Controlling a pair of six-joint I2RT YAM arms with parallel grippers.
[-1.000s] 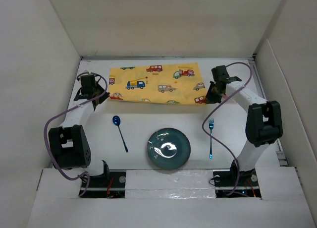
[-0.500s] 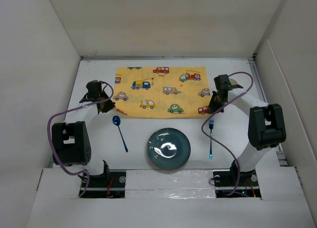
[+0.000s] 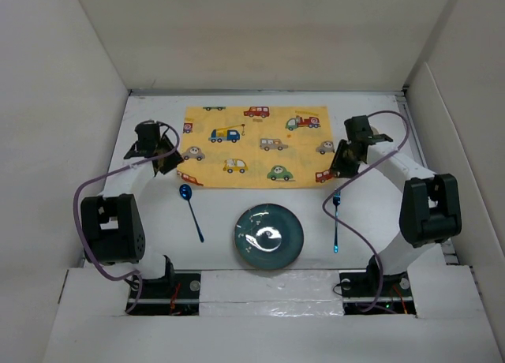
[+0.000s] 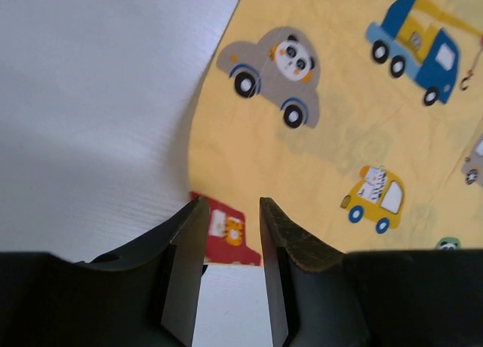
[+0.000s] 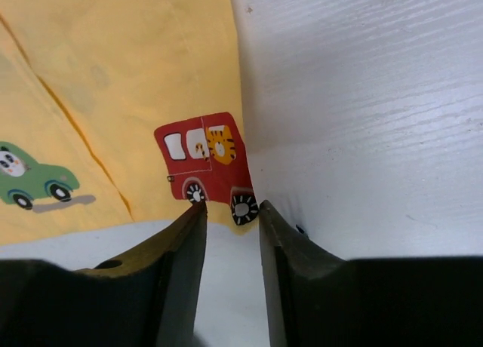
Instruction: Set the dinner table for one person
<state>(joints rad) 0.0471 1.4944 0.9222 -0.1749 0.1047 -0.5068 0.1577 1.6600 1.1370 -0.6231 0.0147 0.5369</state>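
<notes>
Dinner table [image 3: 225, 199]: large matte white tabletop, filling the floor of the white-walled enclosure and carrying every item.

Count:
- 1 yellow rectangular cloth mat printed with cartoon cars [image 3: 254, 146], lying flat at the far middle.
- 1 round teal glazed plate [image 3: 268, 236], near centre, just in front of the mat.
- 1 blue metal spoon [image 3: 191, 211], left of the plate and apart from it.
- 1 blue metal fork [image 3: 336, 221], right of the plate and apart from it.
- 2 grippers.

The left gripper [image 3: 166, 163] is at the mat's near-left corner, its fingers [image 4: 181, 264] parted by a narrow gap. The red car corner shows between the tips. The right gripper [image 3: 340, 163] is at the near-right corner, its fingers [image 5: 181, 271] likewise slightly apart around the red bus corner.

Hard to read:
- Whether either claw touches the cloth.
- Glare masks the plate's centre.
- The wrist views cut off most of the mat.

Versus earlier: the mat matches its position 0.5 s ago. At 1.0 s ago it lay further back, looked shallower and its edges were skewed. Plate, spoon and fork are unmoved.
</notes>
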